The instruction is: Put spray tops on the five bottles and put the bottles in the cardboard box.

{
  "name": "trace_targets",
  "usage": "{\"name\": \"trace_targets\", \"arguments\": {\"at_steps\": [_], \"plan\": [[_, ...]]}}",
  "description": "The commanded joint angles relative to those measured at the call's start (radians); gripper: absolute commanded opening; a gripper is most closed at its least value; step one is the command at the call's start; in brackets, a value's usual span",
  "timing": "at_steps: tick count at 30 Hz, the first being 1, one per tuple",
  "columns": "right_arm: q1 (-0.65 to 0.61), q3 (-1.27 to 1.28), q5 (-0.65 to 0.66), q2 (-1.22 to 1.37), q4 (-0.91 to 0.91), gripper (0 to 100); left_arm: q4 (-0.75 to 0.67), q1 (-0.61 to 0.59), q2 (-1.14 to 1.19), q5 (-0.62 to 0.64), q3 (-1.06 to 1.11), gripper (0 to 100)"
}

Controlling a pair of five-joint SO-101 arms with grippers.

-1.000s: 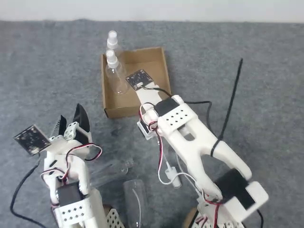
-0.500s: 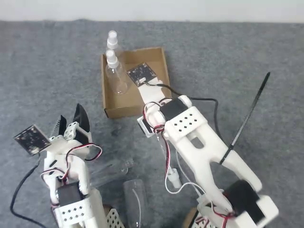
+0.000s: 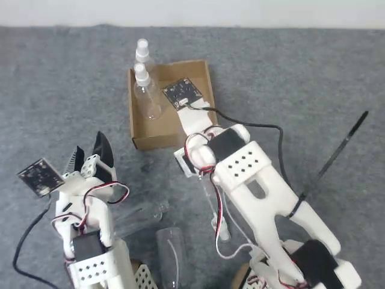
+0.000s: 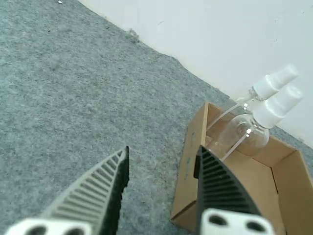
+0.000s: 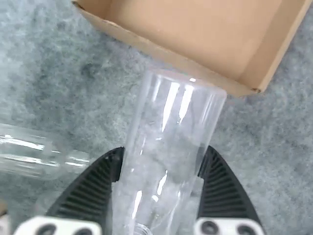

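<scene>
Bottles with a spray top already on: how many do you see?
2. The front bottle and the rear bottle stand together at the far left corner of the cardboard box. The right arm covers part of the box, so another may be hidden.

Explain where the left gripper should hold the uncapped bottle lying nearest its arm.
Probably mid-body, from above, with the left gripper across its width: the lying bottle rests on its side, and its straight round body offers more than the narrow neck.

Two spray-topped clear bottles (image 3: 148, 99) stand at a corner of the cardboard box (image 3: 198, 75); an uncapped bottle lies nearby.
</scene>
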Motion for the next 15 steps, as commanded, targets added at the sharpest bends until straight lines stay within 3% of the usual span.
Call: {"name": "trace_targets", "arguments": {"at_steps": [1, 10, 15], "plan": [[-0.007, -0.043, -0.101, -0.071, 0.008, 7.6, -0.014, -0.003, -0.017, -0.009, -0.008, 21], [-0.002, -0.044, -0.367, -0.076, 0.007, 7.6, -0.014, -0.003, -0.017, -0.009, -0.008, 21], [-0.002, -0.048, -0.437, -0.076, 0.007, 8.0, -0.012, -0.003, -0.017, -0.009, -0.008, 21]]}}
